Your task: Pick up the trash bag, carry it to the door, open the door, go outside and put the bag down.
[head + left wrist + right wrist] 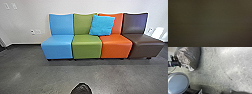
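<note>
I see: blue chair point(58, 46) | green chair point(87, 47) | orange chair point(116, 47) | brown chair point(146, 46) | turquoise cushion point(102, 25) | whitish wall point(25, 18) | grey floor point(45, 76), flecked light and dark in my right wrist view | dark grey bag point(194, 56), silvery patches

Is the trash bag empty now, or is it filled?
The trash bag looks filled: its dark side bulges out round in the right wrist view. What is inside, I cannot tell.

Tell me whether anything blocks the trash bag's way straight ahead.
Yes: the row of four seats stands ahead of the trash bag, before the wall. Whether the door lies that way, I cannot tell.
</note>
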Motion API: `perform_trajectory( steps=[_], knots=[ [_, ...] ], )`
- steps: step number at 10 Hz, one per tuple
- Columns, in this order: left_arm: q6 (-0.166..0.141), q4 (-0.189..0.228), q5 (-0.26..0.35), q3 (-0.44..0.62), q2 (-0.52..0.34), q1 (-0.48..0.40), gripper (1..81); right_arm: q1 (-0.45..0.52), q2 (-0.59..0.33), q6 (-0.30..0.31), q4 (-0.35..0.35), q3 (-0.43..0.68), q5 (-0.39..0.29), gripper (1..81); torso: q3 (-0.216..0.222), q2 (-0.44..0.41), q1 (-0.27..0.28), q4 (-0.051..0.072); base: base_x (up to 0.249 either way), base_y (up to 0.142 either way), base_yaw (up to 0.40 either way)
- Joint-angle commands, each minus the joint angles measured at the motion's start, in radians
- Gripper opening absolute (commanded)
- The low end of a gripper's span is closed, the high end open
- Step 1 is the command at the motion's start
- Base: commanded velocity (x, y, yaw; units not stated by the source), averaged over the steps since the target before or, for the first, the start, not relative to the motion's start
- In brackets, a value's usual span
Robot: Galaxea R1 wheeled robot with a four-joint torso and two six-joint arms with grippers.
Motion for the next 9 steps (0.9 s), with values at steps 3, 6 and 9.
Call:
perform_trajectory(
  steps=[3,6,9],
  knots=[
    [0.001,-0.003,0.06,0.0,-0.007,-0.113,81.1,0.15,-0.058,0.009,0.035,0.014,-0.101,81.1,0.0,0.0,0.0,0.0,0.0,0.0,0.0],
    [-0.001,-0.003,0.06,0.0,-0.016,-0.092,81.1,0.185,0.028,0.017,0.036,-0.06,-0.155,81.1,0.0,0.0,0.0,0.0,0.0,0.0,0.0],
    [0.001,-0.003,0.058,0.0,-0.021,-0.086,81.1,0.185,0.05,0.015,0.036,-0.077,-0.156,81.1,-0.108,0.0,0.0,0.0,0.0,0.0,0.0]
  ],
)
